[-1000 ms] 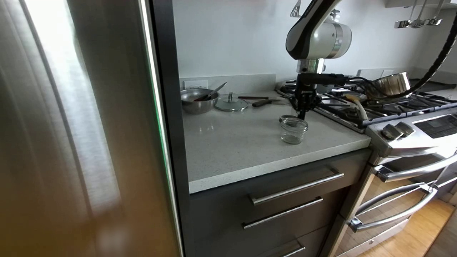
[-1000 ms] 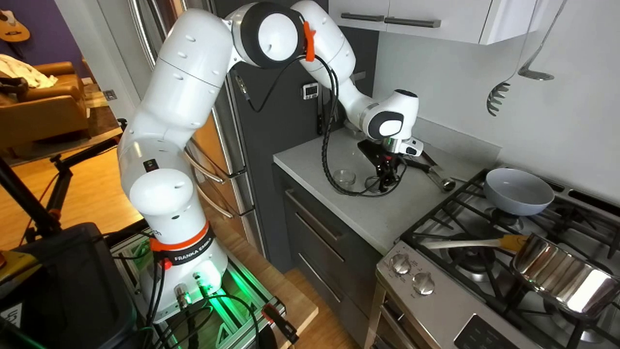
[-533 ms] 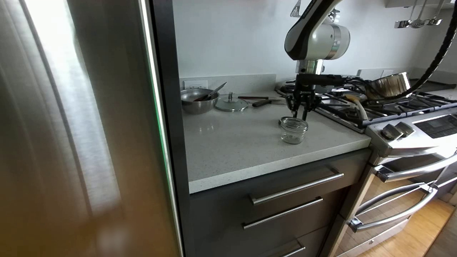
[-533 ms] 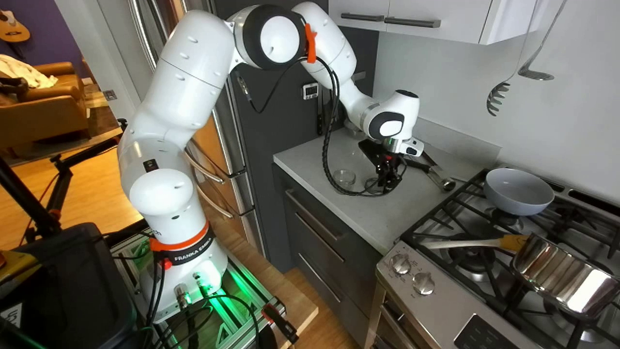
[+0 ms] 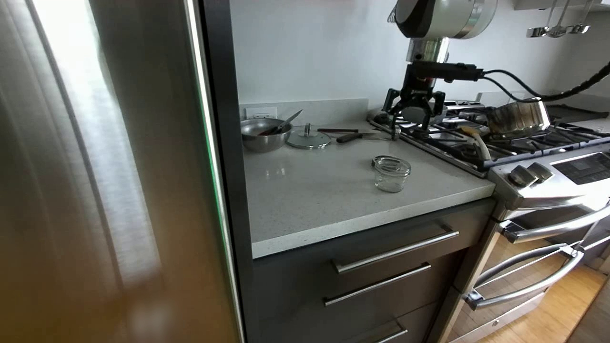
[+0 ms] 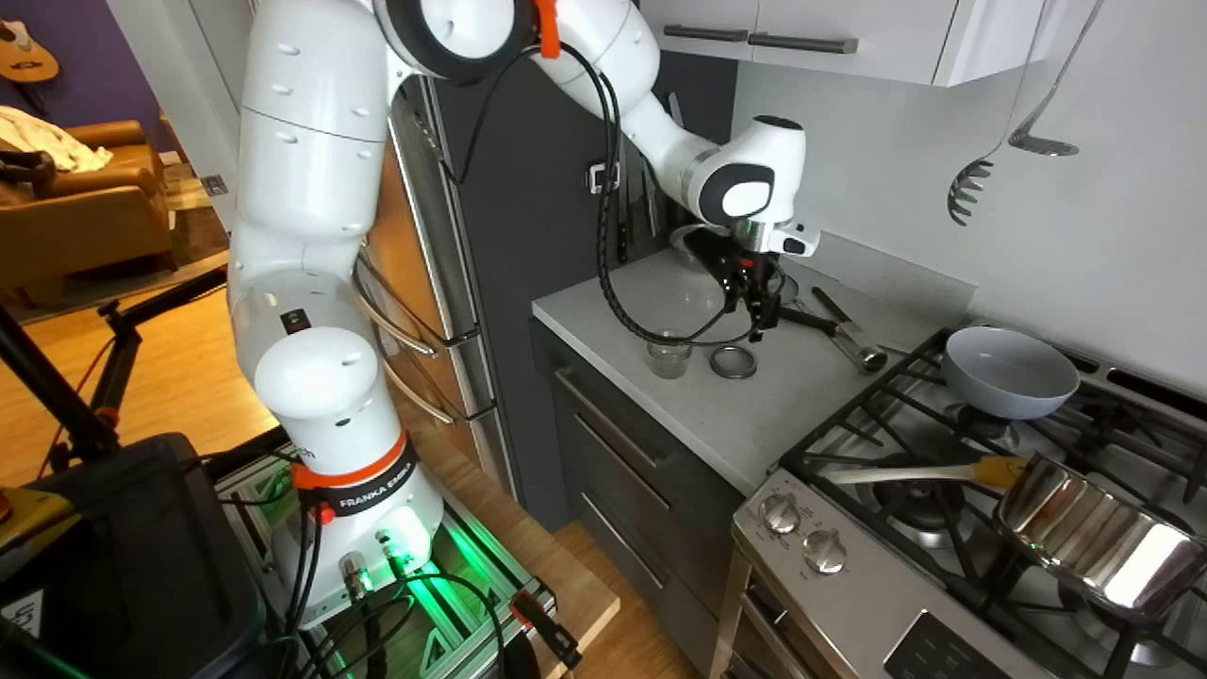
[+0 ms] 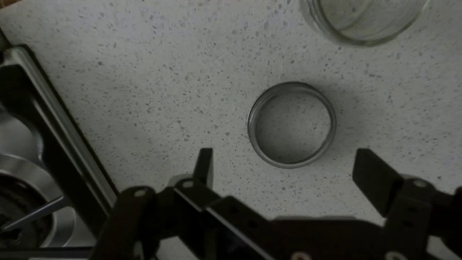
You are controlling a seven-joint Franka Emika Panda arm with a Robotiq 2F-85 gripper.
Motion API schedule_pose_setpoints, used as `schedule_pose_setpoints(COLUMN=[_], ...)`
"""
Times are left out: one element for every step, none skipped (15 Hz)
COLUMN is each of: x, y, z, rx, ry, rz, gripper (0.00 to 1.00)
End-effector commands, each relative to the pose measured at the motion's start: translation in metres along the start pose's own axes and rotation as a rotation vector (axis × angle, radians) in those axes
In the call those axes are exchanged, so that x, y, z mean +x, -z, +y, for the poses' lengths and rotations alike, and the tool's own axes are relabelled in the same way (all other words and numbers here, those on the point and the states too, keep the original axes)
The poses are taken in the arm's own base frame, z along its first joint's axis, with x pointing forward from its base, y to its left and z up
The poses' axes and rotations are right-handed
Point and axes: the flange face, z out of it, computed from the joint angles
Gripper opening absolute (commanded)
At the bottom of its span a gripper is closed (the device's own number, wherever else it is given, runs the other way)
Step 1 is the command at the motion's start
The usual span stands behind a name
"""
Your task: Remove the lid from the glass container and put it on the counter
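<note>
Lying flat on the counter, the round lid looks grey-rimmed.

pale wall behind steel stove | beside it dark drawers with bar handles | white cupboards overhead | steel fridge, bright glare streaking it | wooden floor | beyond: purple wall, guitar against it, brown seat, cream blanket draped over

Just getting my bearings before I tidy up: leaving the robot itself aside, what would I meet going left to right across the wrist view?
Stove → round lid → glass jar, cut off by the picture's top edge.
</note>
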Motion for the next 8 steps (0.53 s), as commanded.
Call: schedule_pose_setpoints(x=[-0.052, -0.06, -0.068, -0.075, -0.08, -0.085, -0.09, -0.07], y=[0.042, 0.05, 0.059, 0.065, 0.071, 0.076, 0.081, 0.074], z=[0.006, 0.006, 0.007, 0.007, 0.008, 0.008, 0.008, 0.006], rx=[-0.04, -0.052, -0.063, -0.074, -0.082, -0.085, -0.077, -0.066], ry=[0.016, 0.018, 0.019, 0.019, 0.02, 0.025, 0.029, 0.033], rz=[0.01, 0.014, 0.015, 0.017, 0.019, 0.015, 0.016, 0.024], gripper=[1.0, 1.0, 1.0, 1.0, 0.99, 1.0, 1.0, 1.0])
